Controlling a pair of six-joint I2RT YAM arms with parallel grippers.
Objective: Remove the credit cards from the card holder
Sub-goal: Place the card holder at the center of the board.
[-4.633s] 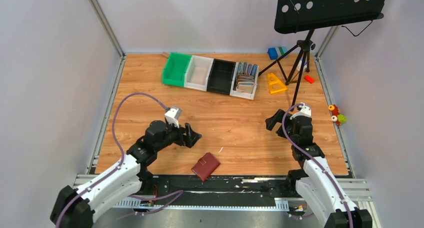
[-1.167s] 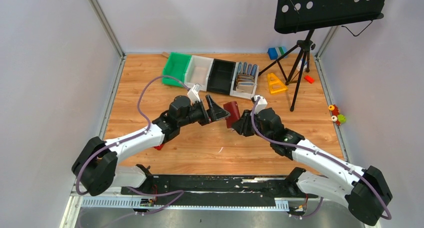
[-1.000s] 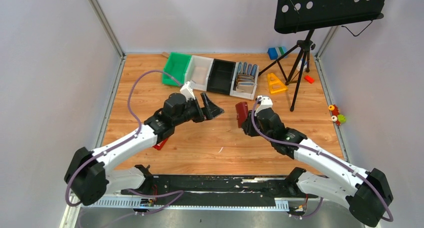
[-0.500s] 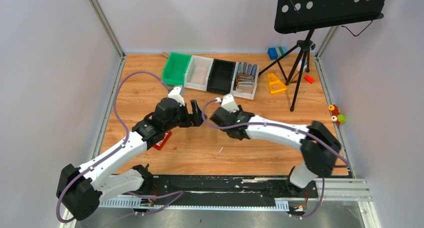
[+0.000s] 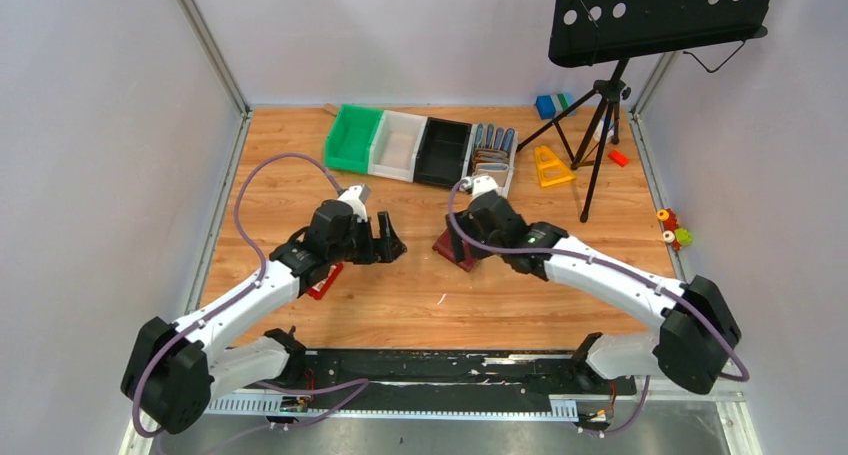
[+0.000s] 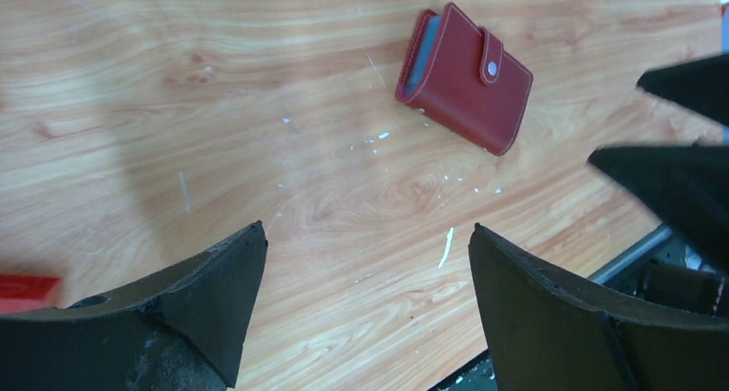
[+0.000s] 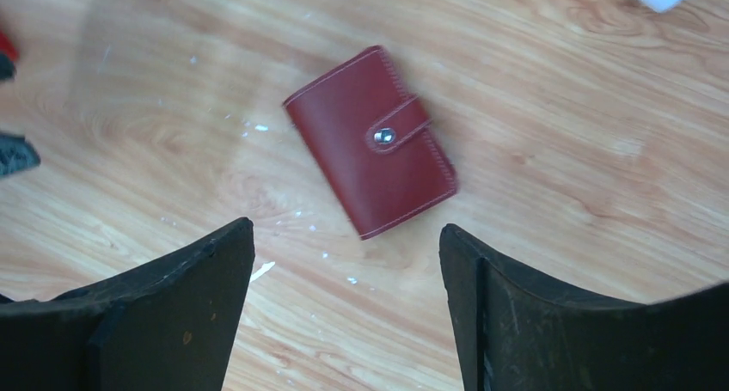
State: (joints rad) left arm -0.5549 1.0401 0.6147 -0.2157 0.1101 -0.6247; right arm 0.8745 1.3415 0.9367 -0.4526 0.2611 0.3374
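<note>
The card holder (image 5: 449,249), maroon leather with its snap tab fastened, lies flat and closed on the wooden table, and shows in the left wrist view (image 6: 464,77) and the right wrist view (image 7: 371,142) as well. No credit cards show; only a grey edge peeks from the holder's side. My right gripper (image 5: 460,237) hovers just above the holder, open (image 7: 346,223), touching nothing. My left gripper (image 5: 388,241) stands open (image 6: 365,228) to the holder's left, with only bare wood between its fingers.
Green (image 5: 352,138), white (image 5: 397,145) and black (image 5: 443,152) bins line the back, beside a tray of upright wallets (image 5: 490,161). A music stand tripod (image 5: 598,105) stands at back right. A flat red piece (image 5: 323,282) lies under the left arm.
The right gripper, which held the card holder upright in the air, has set it down flat on the table and opened. The left gripper has drawn back to the left and lower.
</note>
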